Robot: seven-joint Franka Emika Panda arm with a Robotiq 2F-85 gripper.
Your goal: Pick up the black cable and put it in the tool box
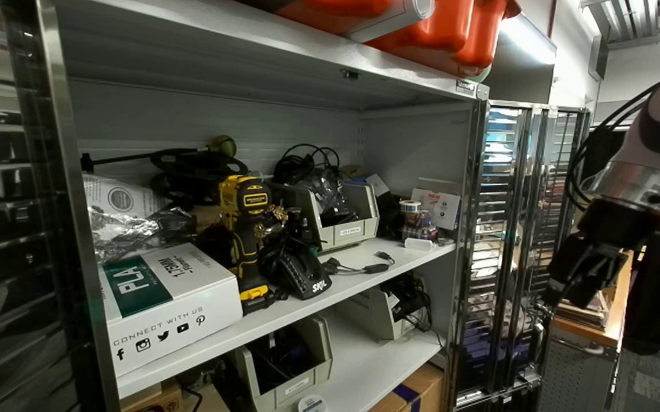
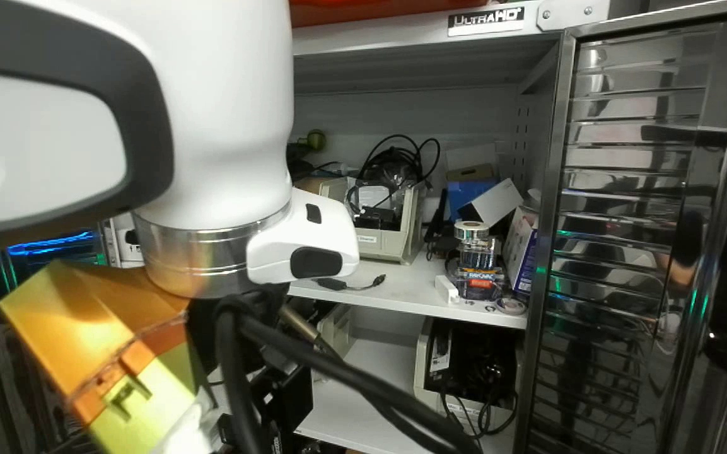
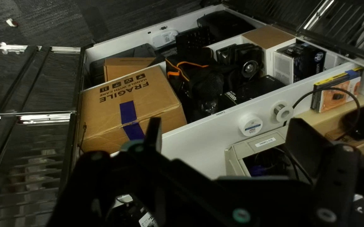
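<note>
In an exterior view, black cable (image 1: 374, 268) on shelf (image 1: 352, 286) — well apart from wide-splayed, empty gripper (image 1: 570, 293)

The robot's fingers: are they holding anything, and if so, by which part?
Nothing is held: the fingers stand apart with nothing gripped between them, and the cable lies on the shelf.
</note>
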